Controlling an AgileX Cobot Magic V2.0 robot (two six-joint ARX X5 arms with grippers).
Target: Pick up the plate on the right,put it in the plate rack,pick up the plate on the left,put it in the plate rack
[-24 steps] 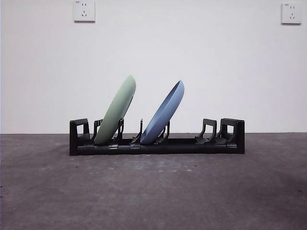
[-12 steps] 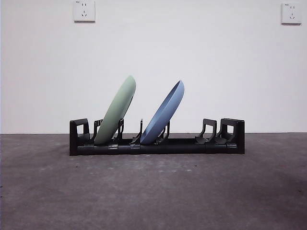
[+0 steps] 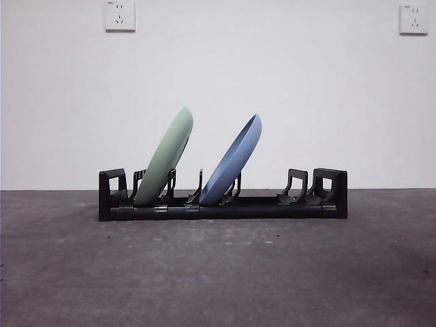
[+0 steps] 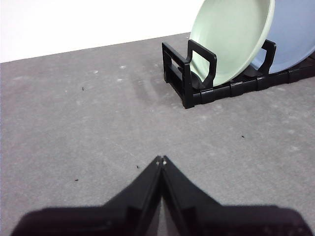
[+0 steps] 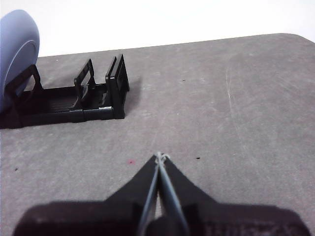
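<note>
We see the plate rack (image 3: 223, 196) standing on the grey table (image 3: 218, 272), stretched from left to right in the front view, with a blocky bracket at each end. Two plates already sit in it, both leaning toward the right. The green plate (image 3: 165, 157) stands in the prongs near the left end, just beside the left bracket, and the blue plate (image 3: 232, 161) stands in the prongs near the middle, apart from the green one. The slots toward the right end hold nothing. Above, on the white wall, we see two sockets (image 3: 120, 15), one toward each upper corner. From the left wrist camera we find the left gripper (image 4: 161, 160) over bare table, well apart from the rack's left end, its two black jaws pressed together and grasping nothing. From the right wrist camera the right gripper (image 5: 161, 157) hangs likewise over bare table, well apart from the rack's right end, jaws clenched tip to tip and empty.
</note>
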